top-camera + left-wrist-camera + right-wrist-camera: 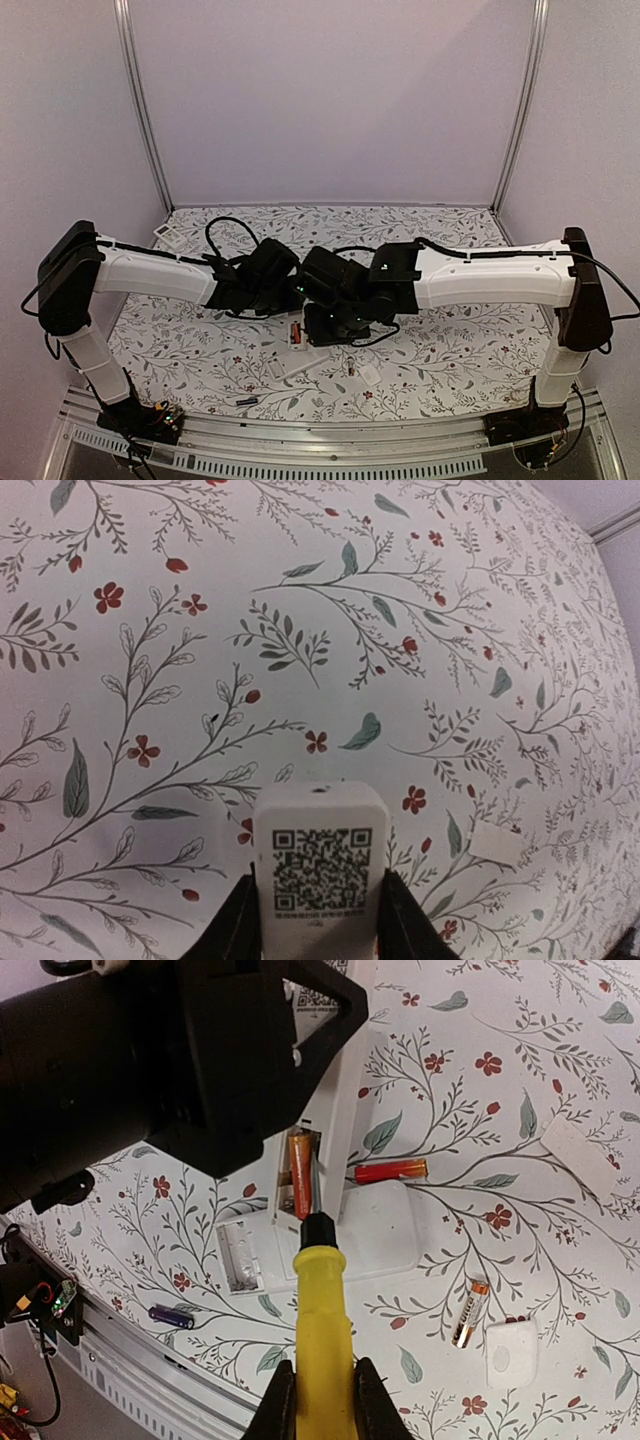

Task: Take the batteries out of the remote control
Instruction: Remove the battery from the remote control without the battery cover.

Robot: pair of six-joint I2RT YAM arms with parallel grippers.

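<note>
My left pincer (pixel 318 932) pinching the white rectangular plastic remote control (pixel 320 830), my right pincer (pixel 322 1400) clamped on a yellow-handled black-tipped screwdriver (pixel 320 1305), tip at the orange cylindrical battery (pixel 300 1175) in the remote's open bay, red cylindrical battery (pixel 390 1171) loose just beside the remote.

screwdriver (pixel 322 1340): glossy yellow plastic | remote (pixel 345 1110): matt white plastic | battery (pixel 300 1175): shiny wrap
</note>
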